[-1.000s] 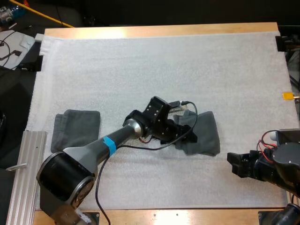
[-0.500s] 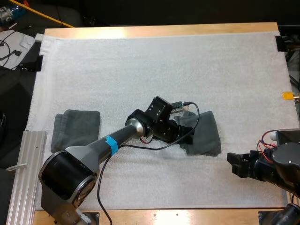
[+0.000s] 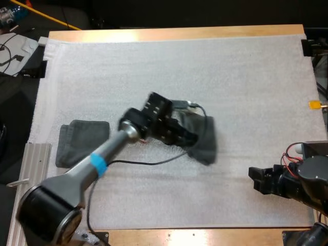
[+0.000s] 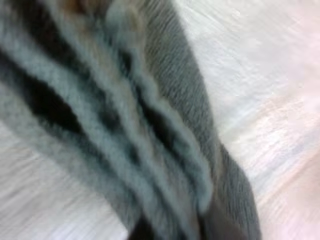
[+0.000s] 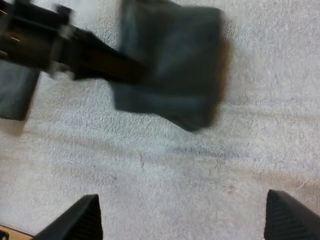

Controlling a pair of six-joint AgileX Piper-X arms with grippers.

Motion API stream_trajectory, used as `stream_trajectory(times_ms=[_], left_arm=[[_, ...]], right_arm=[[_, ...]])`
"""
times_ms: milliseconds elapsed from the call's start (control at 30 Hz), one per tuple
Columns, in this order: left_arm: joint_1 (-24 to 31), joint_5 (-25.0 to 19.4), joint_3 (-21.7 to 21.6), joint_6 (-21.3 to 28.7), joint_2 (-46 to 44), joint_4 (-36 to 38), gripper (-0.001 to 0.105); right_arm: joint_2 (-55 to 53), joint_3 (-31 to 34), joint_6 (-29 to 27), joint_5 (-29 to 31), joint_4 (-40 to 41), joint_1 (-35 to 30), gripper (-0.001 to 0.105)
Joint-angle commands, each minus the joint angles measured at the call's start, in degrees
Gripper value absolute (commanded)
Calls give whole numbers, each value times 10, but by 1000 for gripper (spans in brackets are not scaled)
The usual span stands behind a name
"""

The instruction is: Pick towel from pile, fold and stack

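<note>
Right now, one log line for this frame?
left gripper: shut on grey towel over mat centre | right gripper: open, at mat's right | folded towel: mat's left

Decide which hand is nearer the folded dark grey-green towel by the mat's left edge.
Left. The left hand, shut on a second grey-green towel, is mid-mat, right of the folded towel; the right hand is open near the right edge.

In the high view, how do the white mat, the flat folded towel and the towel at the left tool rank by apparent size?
1. White foam mat: clearly largest.
2–3. Flat folded grey-green towel and bunched grey-green towel at the left tool: alike; the bunched one is partly hidden, so unranked.
</note>
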Motion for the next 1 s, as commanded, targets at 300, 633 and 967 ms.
stream_trajectory(times_ms=[300,633,967], left_arm=[[120,-146,-32,195,-73,203,0],[245,-283,-39,295,-116,324,0],[357,-302,-37,315,-137,339,0]], right_arm=[[-2,-2,-1,6,2,1,65],[-1,-2,0,4,1,2,65],[1,-2,-1,0,1,3,65]])
